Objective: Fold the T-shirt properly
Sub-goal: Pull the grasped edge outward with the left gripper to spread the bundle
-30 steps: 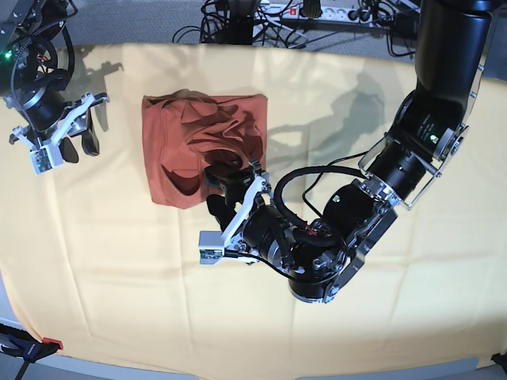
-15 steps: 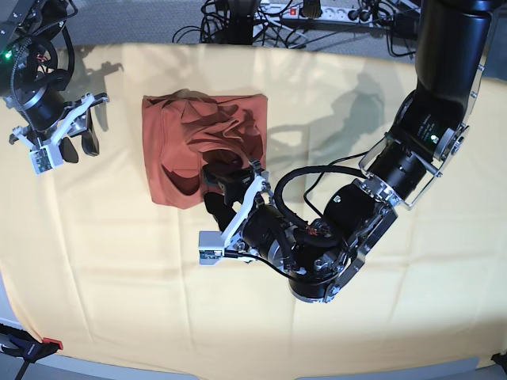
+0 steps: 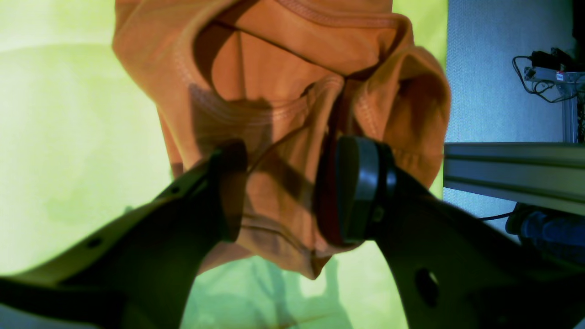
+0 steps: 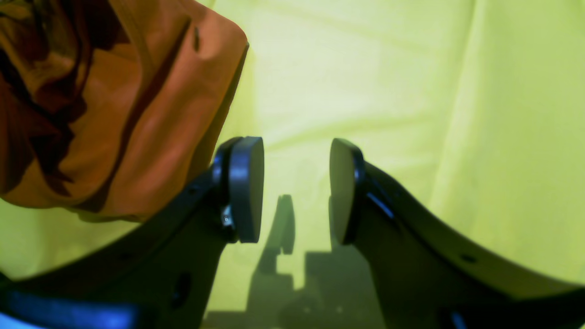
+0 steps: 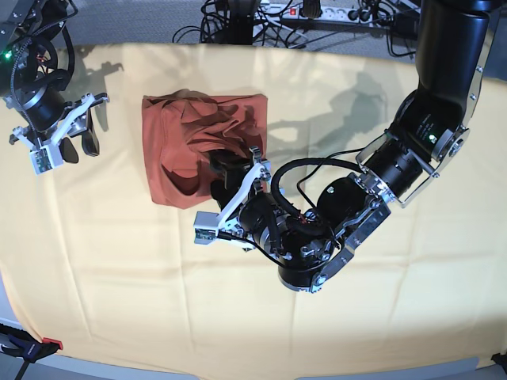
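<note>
Left gripper (image 5: 224, 180): nearest the base camera's foreground, reaching in from that view's right on a bulky black arm; its jaws stand wide apart and straddle the T-shirt's near edge; in the left wrist view a bunched fold of orange cloth sits between the two pads, the right pad (image 3: 354, 189) against the fabric; whether the cloth is actually pinched I cannot tell
T-shirt (image 5: 202, 146): rust-orange, crumpled into a rough rectangle, lying on the yellow cloth; creases and a dark hollow run through its middle; stitched hems and a curved seam show in the left wrist view (image 3: 283, 77)
Yellow cloth (image 5: 119, 269): pale, covers the whole work surface, lightly wrinkled; the arms' shadows fall across it
Right gripper (image 5: 65, 142): at the base view's left, well apart from the shirt's left edge, hovering over bare yellow cloth; jaws part-open with only the cloth's surface seen between the pads (image 4: 247, 187); nothing held; the shirt (image 4: 114, 109) shows at the upper left of the right wrist view
Cables and power strip (image 5: 317, 12): beyond the far edge of the cloth
</note>
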Controlling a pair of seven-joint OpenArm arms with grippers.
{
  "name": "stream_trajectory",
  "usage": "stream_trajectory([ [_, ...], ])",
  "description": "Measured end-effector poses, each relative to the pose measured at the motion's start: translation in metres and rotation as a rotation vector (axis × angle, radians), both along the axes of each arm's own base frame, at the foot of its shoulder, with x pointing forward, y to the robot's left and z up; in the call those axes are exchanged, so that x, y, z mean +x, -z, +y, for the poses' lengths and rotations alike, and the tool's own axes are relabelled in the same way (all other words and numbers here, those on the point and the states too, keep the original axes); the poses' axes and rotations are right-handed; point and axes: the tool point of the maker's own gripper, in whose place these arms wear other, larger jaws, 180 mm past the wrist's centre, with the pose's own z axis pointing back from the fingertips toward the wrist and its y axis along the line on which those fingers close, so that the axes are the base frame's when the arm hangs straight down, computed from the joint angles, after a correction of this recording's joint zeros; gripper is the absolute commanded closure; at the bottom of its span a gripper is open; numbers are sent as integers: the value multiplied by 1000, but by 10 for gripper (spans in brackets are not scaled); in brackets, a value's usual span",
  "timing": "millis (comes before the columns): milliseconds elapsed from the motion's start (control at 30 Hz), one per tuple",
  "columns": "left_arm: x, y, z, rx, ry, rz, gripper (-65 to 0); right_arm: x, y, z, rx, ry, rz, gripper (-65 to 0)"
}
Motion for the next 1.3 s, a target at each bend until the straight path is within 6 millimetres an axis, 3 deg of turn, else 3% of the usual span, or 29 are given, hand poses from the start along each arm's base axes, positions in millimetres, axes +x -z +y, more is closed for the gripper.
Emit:
stream_trajectory([
  [33, 0, 0, 0, 0, 0, 0, -258, 0, 0, 0, 0, 0, 0, -268],
  [133, 0, 0, 0, 0, 0, 0, 0, 0, 0, 0, 0, 0, -1, -268],
  [500, 8, -6, 2, -19, -27, -11, 0, 0, 0, 0, 0, 0, 0, -268],
  [933, 61, -48, 44, -143, -246, -68, 0, 0, 0, 0, 0, -1, -1, -268],
  [1067, 63, -41, 64, -136, -309, -42, 0, 0, 0, 0, 0, 0, -2, -268],
  [1300, 34, 8, 81, -84, -343, 64, 0, 0, -1, 0, 1, -1, -4, -268],
])
